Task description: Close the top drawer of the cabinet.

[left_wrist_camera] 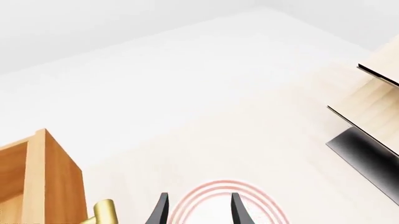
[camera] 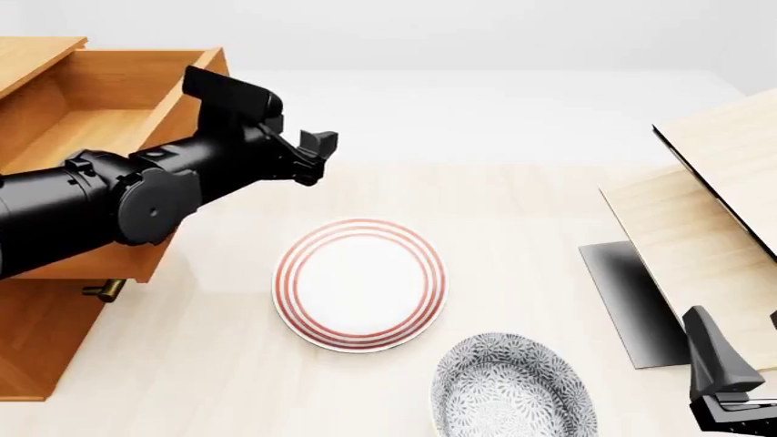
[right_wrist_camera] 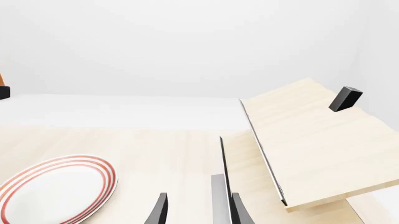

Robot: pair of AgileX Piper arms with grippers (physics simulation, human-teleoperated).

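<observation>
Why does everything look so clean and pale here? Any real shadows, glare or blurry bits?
Front view: flat, even light, everything sharp; one dark panel, not a shadow, lies under the pale boards. Left wrist view: the background washes out to near white, and the red-ringed plate looks faded. Right wrist view: no blur or glare, and only soft shading beneath the tilted board.

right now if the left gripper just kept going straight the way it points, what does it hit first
Probably the red-ringed plate, or the table just past it: in the left wrist view the plate lies between the fingers of the left gripper. The top drawer stays off to one side. Depth is unclear.
</observation>
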